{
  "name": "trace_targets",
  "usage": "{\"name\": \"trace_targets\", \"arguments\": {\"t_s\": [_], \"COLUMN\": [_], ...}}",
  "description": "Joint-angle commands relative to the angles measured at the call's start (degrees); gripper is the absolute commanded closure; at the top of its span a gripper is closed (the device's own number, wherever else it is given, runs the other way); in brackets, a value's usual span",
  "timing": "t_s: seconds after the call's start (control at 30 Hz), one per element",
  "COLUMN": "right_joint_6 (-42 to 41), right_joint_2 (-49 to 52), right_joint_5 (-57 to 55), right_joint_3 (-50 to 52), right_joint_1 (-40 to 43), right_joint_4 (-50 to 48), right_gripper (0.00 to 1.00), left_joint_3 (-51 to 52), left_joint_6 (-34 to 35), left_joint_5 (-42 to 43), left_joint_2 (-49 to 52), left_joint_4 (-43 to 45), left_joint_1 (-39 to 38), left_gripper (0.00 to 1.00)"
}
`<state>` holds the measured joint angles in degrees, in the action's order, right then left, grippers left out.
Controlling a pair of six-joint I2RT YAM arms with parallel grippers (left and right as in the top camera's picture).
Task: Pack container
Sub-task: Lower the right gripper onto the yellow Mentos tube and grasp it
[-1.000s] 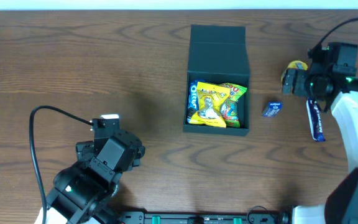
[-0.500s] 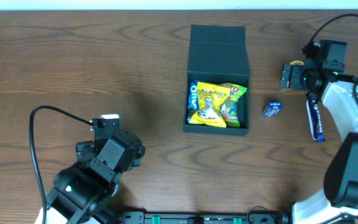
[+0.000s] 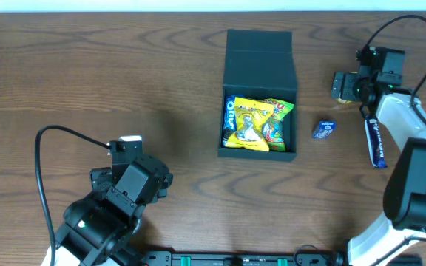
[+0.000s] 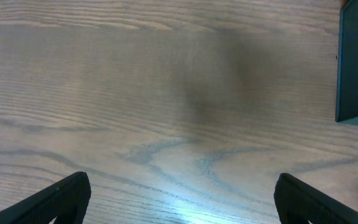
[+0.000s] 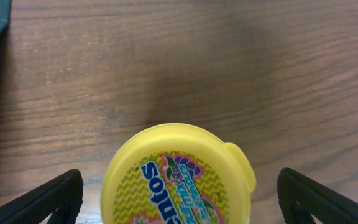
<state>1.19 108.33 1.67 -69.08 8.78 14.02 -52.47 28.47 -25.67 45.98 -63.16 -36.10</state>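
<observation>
Slid the right fingers (image 5: pixel 48 199) up over the yellow Mentos tub (image 5: pixel 179 177), wide on both sides, not holding yet. Kept the left fingers (image 4: pixel 61 196) wide, empty. Probably grabbing next for that tub, right of the open container (image 3: pixel 259 55).

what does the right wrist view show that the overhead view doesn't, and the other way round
Only the right wrist view: a yellow Mentos tub, printed lid facing the camera, between the open fingers of the right pincer. From overhead the arm hides it.

Only the overhead view: the yellow snack packets inside the container, plus a small blue packet and a blue bar lying on the table to its right.

Both: the wooden table and the dark container, though the right wrist view catches only a corner of it.
</observation>
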Motion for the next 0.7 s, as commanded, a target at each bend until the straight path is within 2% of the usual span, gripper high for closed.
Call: {"name": "trace_targets", "arguments": {"t_s": [0.0,0.27,0.33,0.43,0.47,0.67], "right_joint_6": [0.9,0.8,0.9,0.8,0.8,0.8], "right_joint_2": [1.5,1.7,1.7,1.8,1.8,1.8], "right_joint_5": [-0.4,-0.4,-0.4,-0.4,-0.4,-0.4], "right_joint_3": [-1.1,-1.1,-1.1,-1.1,-1.1,-1.1], "right_joint_1": [-0.3,-0.6,-0.6,-0.6,-0.6,-0.6], "right_joint_4": [-0.1,-1.0,-1.0,-0.9,-0.9,-0.7], "right_gripper": [0.01,0.05,0.1,0.27,0.3,0.33], "left_joint_3": [0.2,0.2,0.2,0.2,0.2,0.2], "left_joint_6": [-0.2,-0.2,-0.2,-0.2,-0.2,-0.2], "left_joint_5": [-0.2,-0.2,-0.2,-0.2,-0.2,-0.2], "left_joint_2": [-0.1,-0.1,-0.1,-0.1,-0.1,-0.1], "left_joint_4": [-0.2,-0.2,-0.2,-0.2,-0.2,-0.2], "left_joint_1": [0.2,0.2,0.2,0.2,0.2,0.2], "left_gripper": [0.05,0.05,0.04,0.05,0.05,0.05]}}
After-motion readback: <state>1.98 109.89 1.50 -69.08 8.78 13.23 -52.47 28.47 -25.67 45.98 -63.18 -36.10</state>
